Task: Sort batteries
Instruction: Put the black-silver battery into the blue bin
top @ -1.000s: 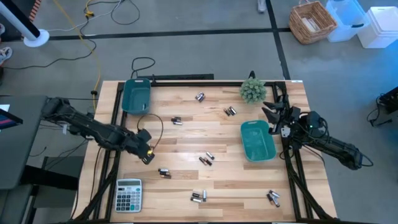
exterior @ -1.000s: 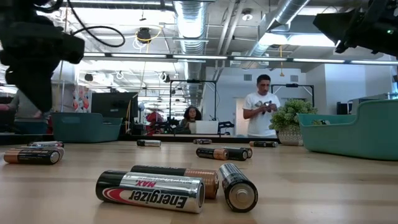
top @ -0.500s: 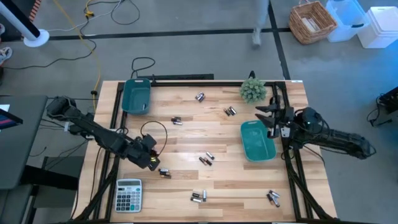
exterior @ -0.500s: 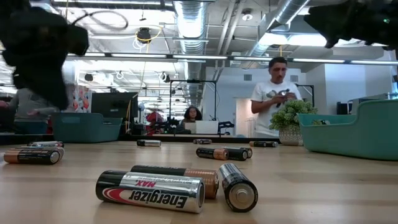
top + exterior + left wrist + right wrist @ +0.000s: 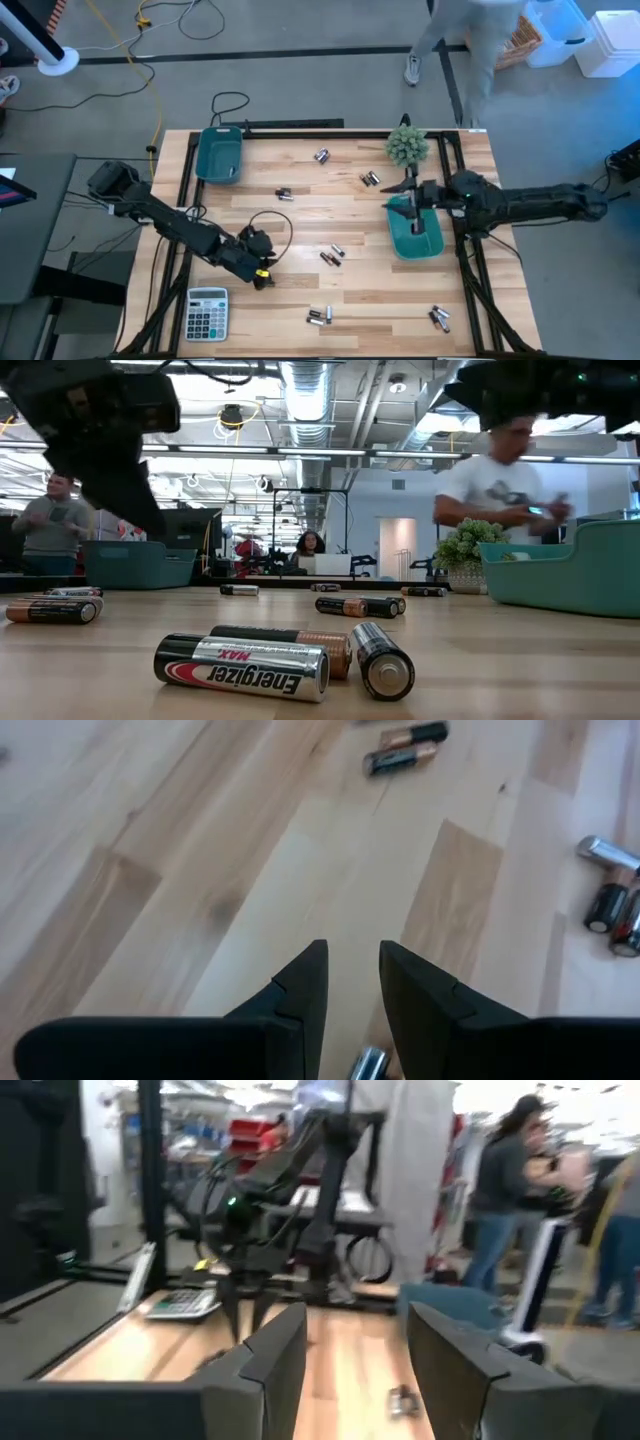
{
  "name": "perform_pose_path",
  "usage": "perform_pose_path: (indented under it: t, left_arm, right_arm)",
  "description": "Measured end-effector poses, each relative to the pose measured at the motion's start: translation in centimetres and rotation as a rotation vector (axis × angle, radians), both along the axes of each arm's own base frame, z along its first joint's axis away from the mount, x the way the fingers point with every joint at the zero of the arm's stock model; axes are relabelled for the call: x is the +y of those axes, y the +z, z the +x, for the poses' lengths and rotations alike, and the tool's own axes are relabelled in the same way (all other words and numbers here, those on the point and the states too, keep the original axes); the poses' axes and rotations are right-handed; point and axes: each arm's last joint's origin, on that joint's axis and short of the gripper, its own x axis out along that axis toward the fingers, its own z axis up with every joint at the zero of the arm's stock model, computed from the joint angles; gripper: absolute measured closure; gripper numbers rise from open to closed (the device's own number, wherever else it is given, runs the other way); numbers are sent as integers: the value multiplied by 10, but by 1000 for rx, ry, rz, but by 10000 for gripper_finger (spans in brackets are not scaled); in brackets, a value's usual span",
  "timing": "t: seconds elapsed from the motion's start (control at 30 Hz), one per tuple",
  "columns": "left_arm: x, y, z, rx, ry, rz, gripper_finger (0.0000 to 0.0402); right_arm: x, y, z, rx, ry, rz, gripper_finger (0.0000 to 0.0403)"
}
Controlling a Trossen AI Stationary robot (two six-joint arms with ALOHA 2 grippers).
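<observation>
Wood-plank desk (image 5: 300, 215), workshop room beyond, a person walking past its far edge. Batteries (image 5: 331, 255) lie scattered in clusters between calculator (image 5: 207, 312) and plant (image 5: 406, 146). Left pincer (image 5: 262, 278), narrowly spread, empty, hovers just right of the calculator over a battery cluster: likely pick step; next calls for lowering and pinching. Right pincer (image 5: 405, 192), spread, empty, sits over the teal bin (image 5: 425, 245) near the plant.

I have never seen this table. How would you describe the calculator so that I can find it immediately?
Start from the wooden table seen from above and go to its front-left corner, on the left arm's side. There lies the calculator, just outside the left pincer. It is the only flat grey rectangle with mostly dark keys, and far larger than the small cylindrical batteries scattered nearby.
</observation>
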Motion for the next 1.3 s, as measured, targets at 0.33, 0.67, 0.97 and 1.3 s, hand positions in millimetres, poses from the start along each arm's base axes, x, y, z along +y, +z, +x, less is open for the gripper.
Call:
perform_pose_path:
  t: [0.33, 0.67, 0.97, 1.3]
  left_arm:
    - [-13, 23, 29, -84, -76, 152, 313]
    - [-16, 32, 31, -132, -68, 246, 313]
    - [-24, 31, 27, -134, -99, 248, 313]
    - [-27, 31, 25, -135, -108, 247, 313]
  right_arm:
    - [37, -16, 54, 318, -60, 0, 212]
    - [77, -56, 100, 516, -114, 45, 211]
    - [98, -95, 134, 655, -155, 80, 206]
    - [96, -121, 145, 761, -259, 110, 206]
